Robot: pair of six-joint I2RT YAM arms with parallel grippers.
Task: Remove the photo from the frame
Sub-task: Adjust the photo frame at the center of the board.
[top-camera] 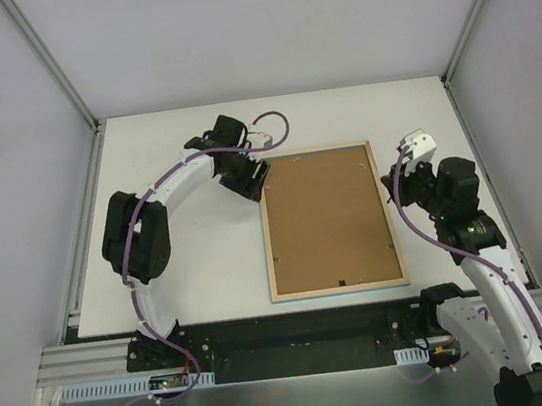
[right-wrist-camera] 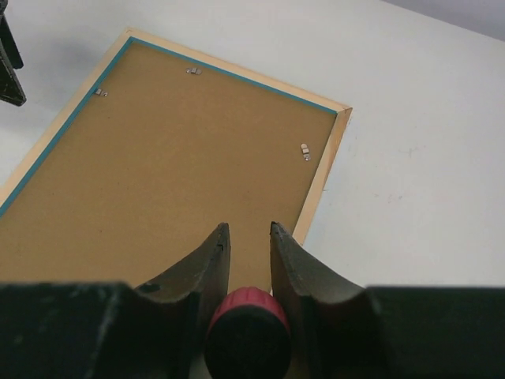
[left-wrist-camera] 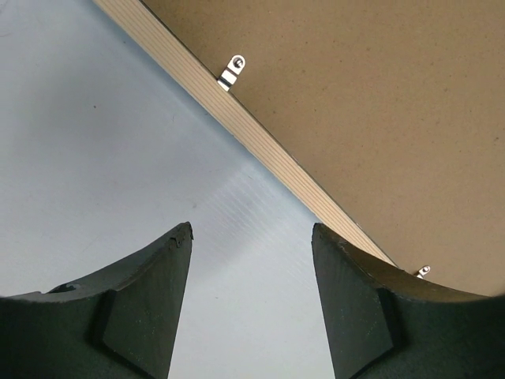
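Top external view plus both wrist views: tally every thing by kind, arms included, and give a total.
Face-down rectangular picture frame, brown fibreboard back, pale wood rim: 1
Red round tool handle, clamped in the right hand: 1
White robot arms, left arm and right arm: 2
Total: 4

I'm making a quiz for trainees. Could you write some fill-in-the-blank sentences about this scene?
1. The frame lies flat with its ___ facing up.
2. The tool clamped in the right gripper has a ___ handle.
3. The left gripper is ___ and holds nothing.
Missing words: back; red; open.
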